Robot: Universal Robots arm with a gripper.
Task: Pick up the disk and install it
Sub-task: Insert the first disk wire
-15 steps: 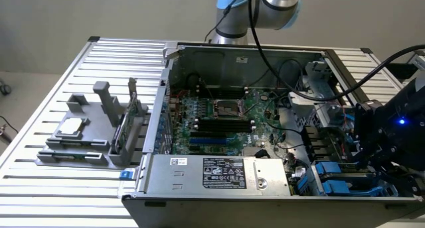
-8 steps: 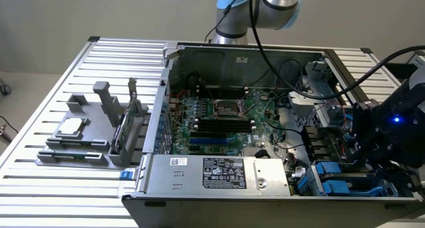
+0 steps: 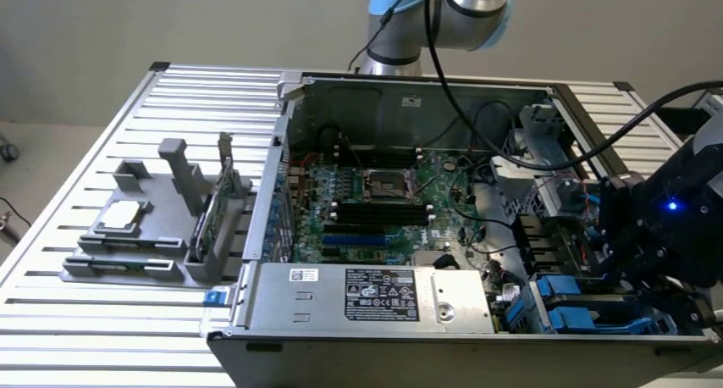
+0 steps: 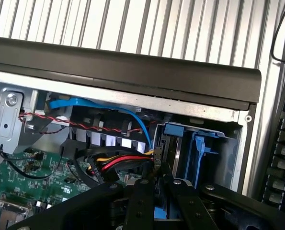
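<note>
The disk [image 4: 161,213] shows as a sliver of blue frame pinched between the black fingers [image 4: 140,201], so it appears to be held edge-on, though most of it is hidden. The fingers stand nearly together, clamped on that blue edge as far as I can tell. In the exterior view the gripper [image 3: 653,269] hangs over the drive bay [image 3: 565,303] in the near corner of the computer case [image 3: 407,108], on that view's right, with the case on the slatted table [image 3: 203,91]. I judge the install step is in hand, with the disk not yet seated. Seating it calls for holding it square to the bay's blue rails and clear of the cables [image 4: 123,162] just beside.
</note>
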